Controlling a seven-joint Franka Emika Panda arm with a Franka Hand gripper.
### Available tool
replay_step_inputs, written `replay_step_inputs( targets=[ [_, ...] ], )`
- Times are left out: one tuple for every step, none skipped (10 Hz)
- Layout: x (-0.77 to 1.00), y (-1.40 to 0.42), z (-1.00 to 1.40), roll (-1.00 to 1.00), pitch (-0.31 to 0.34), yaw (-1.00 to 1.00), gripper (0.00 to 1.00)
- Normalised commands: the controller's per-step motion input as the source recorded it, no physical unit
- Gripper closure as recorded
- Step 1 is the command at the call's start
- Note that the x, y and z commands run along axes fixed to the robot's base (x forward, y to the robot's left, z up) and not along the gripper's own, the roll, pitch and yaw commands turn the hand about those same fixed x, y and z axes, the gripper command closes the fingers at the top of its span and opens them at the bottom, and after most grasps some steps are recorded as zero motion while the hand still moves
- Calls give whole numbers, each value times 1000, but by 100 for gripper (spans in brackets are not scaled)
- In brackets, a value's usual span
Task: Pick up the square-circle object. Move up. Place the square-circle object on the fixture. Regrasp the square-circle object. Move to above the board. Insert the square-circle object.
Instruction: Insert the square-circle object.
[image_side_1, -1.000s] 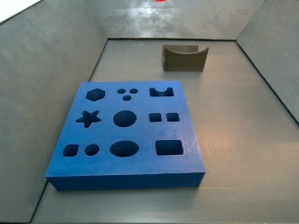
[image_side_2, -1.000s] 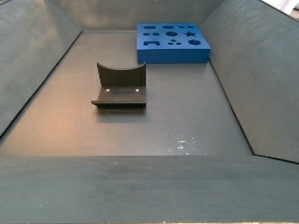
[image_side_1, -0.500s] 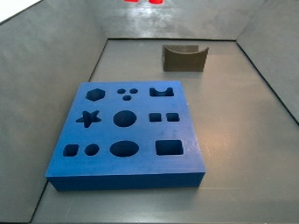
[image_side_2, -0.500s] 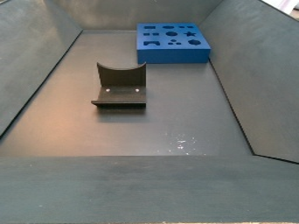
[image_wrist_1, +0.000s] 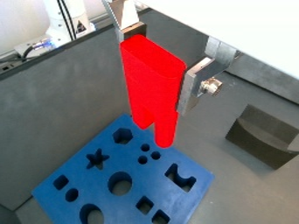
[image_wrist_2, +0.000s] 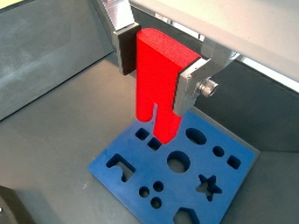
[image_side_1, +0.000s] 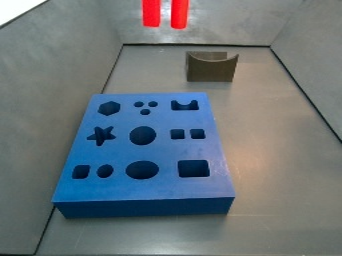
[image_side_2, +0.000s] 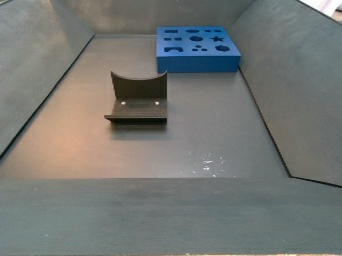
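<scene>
My gripper (image_wrist_1: 162, 61) is shut on the square-circle object (image_wrist_1: 149, 83), a bright red block hanging with its two prongs pointing down. In both wrist views it hovers well above the board (image_wrist_1: 117, 179), a blue slab with shaped holes. The silver fingers (image_wrist_2: 191, 87) clamp the narrow sides of the red block (image_wrist_2: 158, 79) over the board (image_wrist_2: 176, 166). In a side view only the two red prongs (image_side_1: 163, 12) show at the upper edge, high above and behind the board (image_side_1: 143, 150). The fixture (image_side_1: 210, 66) stands empty at the back.
Grey walls enclose the floor on all sides. The fixture (image_side_2: 136, 98) stands mid-floor, apart from the board (image_side_2: 198, 48) near the far wall. The fixture (image_wrist_1: 267, 133) lies off to one side of the board.
The red prongs have come down into the side view from its upper edge, showing more each frame. Board and fixture have not moved.
</scene>
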Motion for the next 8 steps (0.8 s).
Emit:
replay_step_inputs(
  targets=[
    [0,-137,-226,-186,-143,271,100],
    [-63,-143,-177,-157,-199,374,100],
    [-146,-171,-180,-169,-220,477,100],
    [-100,-129,-220,-147,-183,426,100],
    [-189,-129,-257,-96,-210,440,100],
    [-149,-54,-306,-86,-201,360,100],
    [-129,-31,-326,-107,-189,283,100],
    [-129,-17,-351,-114,-163,329,100]
  ],
)
